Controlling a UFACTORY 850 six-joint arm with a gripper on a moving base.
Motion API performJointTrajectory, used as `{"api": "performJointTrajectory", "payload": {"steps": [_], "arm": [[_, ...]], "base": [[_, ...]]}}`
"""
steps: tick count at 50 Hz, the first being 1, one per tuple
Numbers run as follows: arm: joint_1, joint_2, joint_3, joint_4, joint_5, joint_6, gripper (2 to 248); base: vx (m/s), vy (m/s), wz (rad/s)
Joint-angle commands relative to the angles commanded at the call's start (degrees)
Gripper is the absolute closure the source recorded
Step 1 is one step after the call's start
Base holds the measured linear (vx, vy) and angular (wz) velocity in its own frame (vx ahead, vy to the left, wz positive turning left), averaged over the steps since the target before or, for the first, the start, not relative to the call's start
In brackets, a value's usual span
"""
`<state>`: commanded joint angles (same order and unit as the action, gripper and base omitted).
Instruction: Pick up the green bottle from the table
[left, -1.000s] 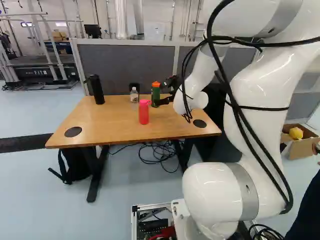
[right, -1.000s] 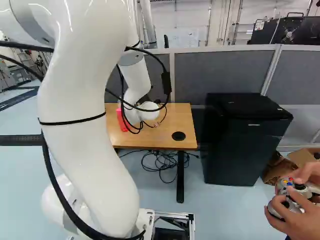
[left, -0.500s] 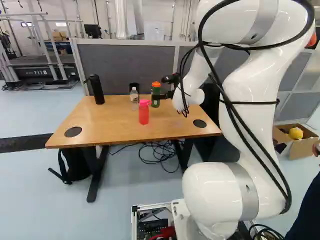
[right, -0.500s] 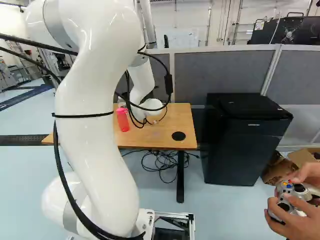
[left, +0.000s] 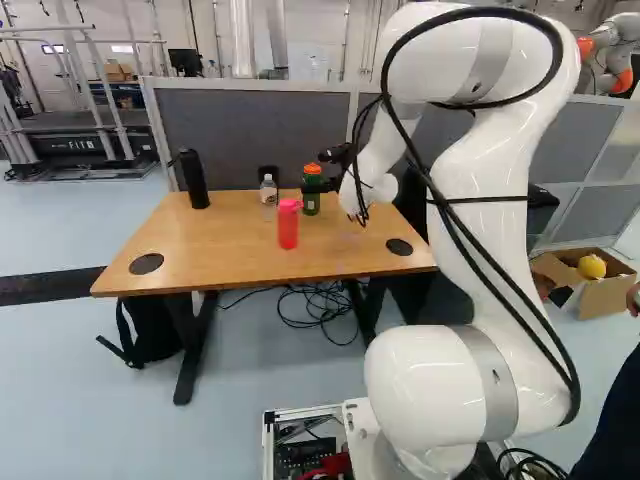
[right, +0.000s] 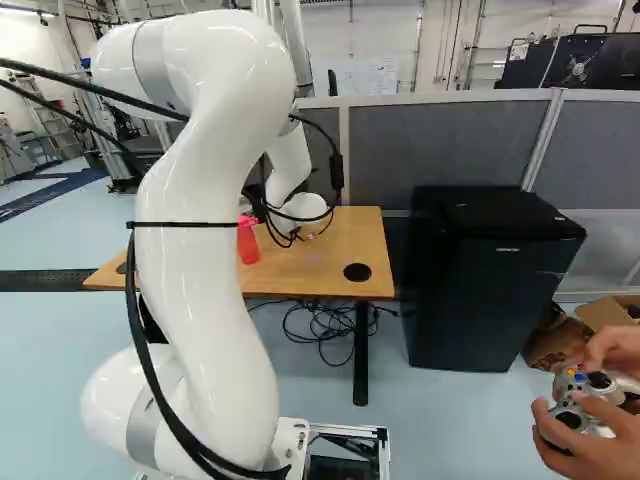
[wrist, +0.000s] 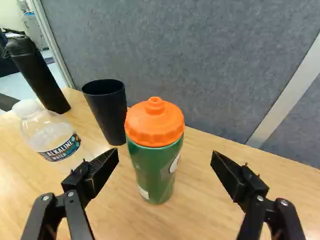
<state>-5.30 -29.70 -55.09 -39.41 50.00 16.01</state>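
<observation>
In the left base view my gripper (left: 318, 186) is at the green bottle (left: 311, 203) on the wooden table (left: 220, 255), partly covering it from the arm's side. The wrist view shows the gripper (wrist: 165, 156) open, its fingers wide apart. Upright ahead of the gap stands the green bottle (wrist: 156, 175) with its orange lid, closer to the finger on the clear bottle's side. Bare table shows between the bottle and each finger. The arm hides the green bottle in the right base view.
Near the green bottle stand a black cup (wrist: 107, 112), a clear water bottle (wrist: 50, 132) and a pink bottle (left: 288, 225). A black bottle (left: 194, 180) is farther off. Grey partition (wrist: 200, 60) behind; black fridge (right: 490, 280) right; another robot (left: 612, 50) far back.
The upper arm has swung leftward in the left base view, and the gripper has shifted left toward the green bottle. Bottles and base have stayed put.
</observation>
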Motion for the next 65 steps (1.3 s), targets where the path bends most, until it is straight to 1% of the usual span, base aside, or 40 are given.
{"api": "performJointTrajectory", "payload": {"steps": [14, 15, 19, 20, 24, 25, 29, 30, 35, 36, 53, 65], "arm": [[0.3, -1.5, -2.0, 0.0, 0.0, 0.0, 3], [0.3, -1.6, -2.1, 0.0, 0.0, 0.0, 13], [0.4, -1.9, -2.5, 0.0, 0.0, 0.0, 13], [0.4, -1.9, -2.6, 0.0, 0.0, 0.0, 51], [0.5, -2.2, -3.0, 0.0, 0.0, 0.0, 51], [0.5, -2.2, -3.0, 0.0, 0.0, 0.0, 89], [0.6, -2.4, -3.3, 0.0, 0.0, 0.0, 89], [0.6, -2.5, -3.4, 0.0, 0.0, 0.0, 124], [0.7, -2.7, -3.6, 0.0, 0.0, 0.0, 124], [0.7, -2.7, -3.7, 0.0, 0.0, 0.0, 128], [0.8, -2.8, -3.8, 0.0, 0.0, 0.0, 128], [1.0, -0.5, -2.2, 0.0, 0.0, 0.0, 128]], "base": [[0.0, 0.0, 0.0], [0.0, 0.0, 0.0], [0.0, 0.0, 0.0], [0.0, 0.0, 0.0], [0.0, 0.0, 0.0], [0.0, 0.0, 0.0], [0.0, 0.0, 0.0], [0.0, 0.0, 0.0], [0.0, 0.0, 0.0], [0.0, 0.0, 0.0], [0.0, 0.0, 0.0], [0.0, 0.0, 0.0]]}}
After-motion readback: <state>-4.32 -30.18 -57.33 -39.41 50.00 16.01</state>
